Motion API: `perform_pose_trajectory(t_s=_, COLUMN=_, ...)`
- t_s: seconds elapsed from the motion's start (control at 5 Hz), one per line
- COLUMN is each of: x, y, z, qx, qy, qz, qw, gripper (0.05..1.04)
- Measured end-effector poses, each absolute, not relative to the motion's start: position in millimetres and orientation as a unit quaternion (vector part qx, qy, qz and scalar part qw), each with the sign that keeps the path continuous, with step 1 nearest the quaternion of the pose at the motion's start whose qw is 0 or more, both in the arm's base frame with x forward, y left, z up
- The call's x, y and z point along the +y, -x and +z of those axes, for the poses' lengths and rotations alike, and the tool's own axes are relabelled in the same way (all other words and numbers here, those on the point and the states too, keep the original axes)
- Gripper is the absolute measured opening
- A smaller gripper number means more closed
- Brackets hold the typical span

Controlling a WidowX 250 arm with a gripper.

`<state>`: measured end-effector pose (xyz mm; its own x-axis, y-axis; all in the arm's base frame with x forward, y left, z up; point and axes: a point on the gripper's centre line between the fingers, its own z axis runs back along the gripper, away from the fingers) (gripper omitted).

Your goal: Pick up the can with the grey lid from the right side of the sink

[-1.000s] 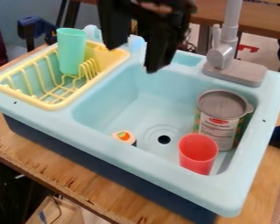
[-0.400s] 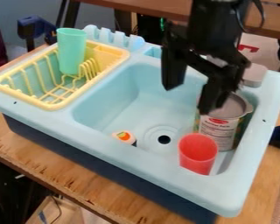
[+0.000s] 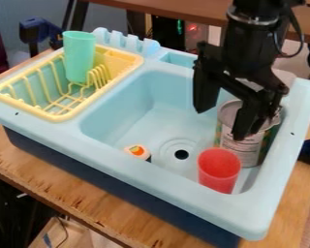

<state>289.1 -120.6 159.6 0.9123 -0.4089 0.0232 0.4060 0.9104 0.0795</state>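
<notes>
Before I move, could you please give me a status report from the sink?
Hand open, empty, over sink. Red cup in sink, beside can. Hand partly blocks view of can.

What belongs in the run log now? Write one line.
hand: open, empty, over toy sink | in sink: labelled can, red cup | yellow dish rack: green cup, upright

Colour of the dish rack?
Yellow dish rack; shows best in the camera view.

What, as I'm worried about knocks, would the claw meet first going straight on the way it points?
Probably the red cup, or the can beside it; the claw points down towards them, but depth is unclear.
</notes>
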Motion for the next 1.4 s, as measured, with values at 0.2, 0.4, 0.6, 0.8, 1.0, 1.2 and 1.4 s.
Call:
perform_pose_trajectory(t_s=0.2, x=-123.4, y=-299.6, z=154.1, qx=-0.022, qy=-0.042, qz=-0.215, qw=0.975, gripper=1.009)
perform_pose_trajectory(t_s=0.4, x=-125.8, y=-307.9, z=150.4, qx=-0.030, qy=-0.045, qz=-0.219, qw=0.974, gripper=1.009)
perform_pose_trajectory(t_s=0.6, x=-129.1, y=-312.0, z=143.3, qx=-0.032, qy=-0.040, qz=-0.223, qw=0.973, gripper=1.009)
perform_pose_trajectory(t_s=0.8, x=-132.0, y=-315.7, z=138.2, qx=-0.036, qy=-0.036, qz=-0.228, qw=0.972, gripper=1.009)
perform_pose_trajectory(t_s=1.0, x=-134.2, y=-318.9, z=139.0, qx=-0.049, qy=-0.033, qz=-0.230, qw=0.971, gripper=1.009)
perform_pose_trajectory(t_s=1.2, x=-135.1, y=-321.9, z=135.5, qx=-0.050, qy=-0.034, qz=-0.230, qw=0.971, gripper=1.009)
perform_pose_trajectory(t_s=1.4, x=-134.3, y=-324.4, z=134.1, qx=-0.053, qy=-0.040, qz=-0.232, qw=0.971, gripper=1.009)
